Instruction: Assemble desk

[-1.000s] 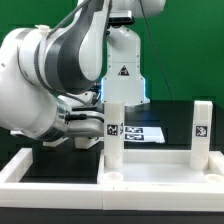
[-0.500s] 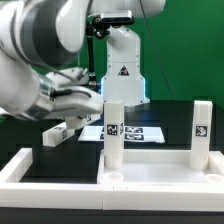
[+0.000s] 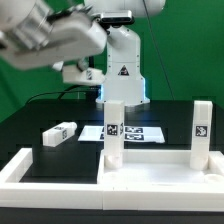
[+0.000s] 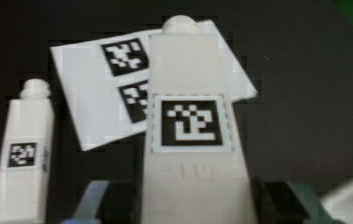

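The jaws hold a white tagged leg block [image 4: 191, 110] aloft; well below them a second leg block [image 3: 58, 133] lies flat near the marker board [image 3: 145, 133].

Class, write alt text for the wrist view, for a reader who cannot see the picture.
A white leg block bearing a black-and-white square tag is held in the gripper, its peg end pointing away from the camera. Beyond it, on the dark table, are the marker board and a second leg block.
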Motion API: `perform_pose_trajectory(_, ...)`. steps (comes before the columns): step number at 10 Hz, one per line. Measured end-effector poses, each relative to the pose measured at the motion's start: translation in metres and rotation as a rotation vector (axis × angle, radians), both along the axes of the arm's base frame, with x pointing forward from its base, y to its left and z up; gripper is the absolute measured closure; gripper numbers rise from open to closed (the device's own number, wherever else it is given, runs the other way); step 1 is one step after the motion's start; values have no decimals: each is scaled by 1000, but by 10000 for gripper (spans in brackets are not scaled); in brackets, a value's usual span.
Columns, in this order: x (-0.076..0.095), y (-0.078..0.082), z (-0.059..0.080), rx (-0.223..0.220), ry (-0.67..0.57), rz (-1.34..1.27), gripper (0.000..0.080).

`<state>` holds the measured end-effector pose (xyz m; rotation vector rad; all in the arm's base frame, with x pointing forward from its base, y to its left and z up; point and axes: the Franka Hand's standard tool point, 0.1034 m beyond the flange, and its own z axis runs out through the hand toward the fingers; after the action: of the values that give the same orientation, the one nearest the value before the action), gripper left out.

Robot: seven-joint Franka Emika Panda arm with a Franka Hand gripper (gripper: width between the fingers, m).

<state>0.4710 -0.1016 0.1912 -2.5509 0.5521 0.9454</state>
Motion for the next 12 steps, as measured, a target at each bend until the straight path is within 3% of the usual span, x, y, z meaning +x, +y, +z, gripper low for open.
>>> perform_pose_trajectory(1, 7, 24, 21, -51, -29, -23, 509)
perform_pose_trajectory(2, 18, 35, 29, -70, -68, -9, 509)
perform_pose_trajectory(4, 23, 34, 27, -111, -190, -28, 509)
perform_pose_trajectory(5, 30, 35, 23, -152, -258, -44, 509)
perform_pose_trajectory(6, 34, 51, -1, -254, -325, -45, 509)
perform_pose_trajectory(7, 40, 78, -8, -315, -361, 16, 509)
perform_pose_trajectory(9, 73, 82, -2, -375, -508, 26, 509)
perform_pose_trajectory(12, 111, 101, 6, -445, -674, -18, 509)
